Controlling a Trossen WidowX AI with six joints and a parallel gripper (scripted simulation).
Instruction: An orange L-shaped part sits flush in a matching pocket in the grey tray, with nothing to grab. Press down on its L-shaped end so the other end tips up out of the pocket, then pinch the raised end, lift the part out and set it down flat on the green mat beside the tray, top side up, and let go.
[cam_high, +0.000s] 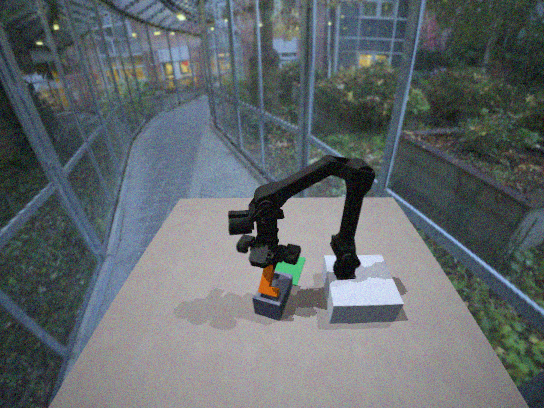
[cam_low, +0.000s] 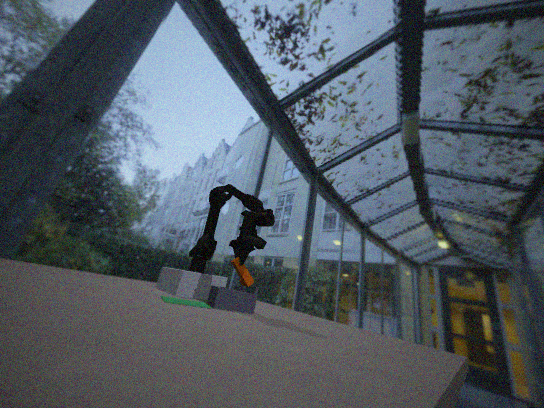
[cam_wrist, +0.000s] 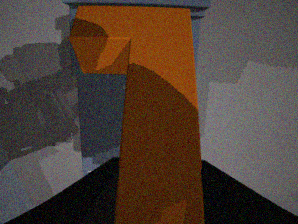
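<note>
Above the grey tray (cam_high: 273, 299) my gripper (cam_high: 270, 260) is pinched on the upper end of the orange L-shaped part (cam_high: 268, 283), which hangs steeply tilted, lower end near the pocket; contact there unclear. Green mat (cam_high: 291, 270) lies just behind the tray, next to the white base block (cam_high: 364, 295).

tan table top (cam_high: 165, 360) | white block (cam_high: 365, 295) on table | glass walkway behind
</note>
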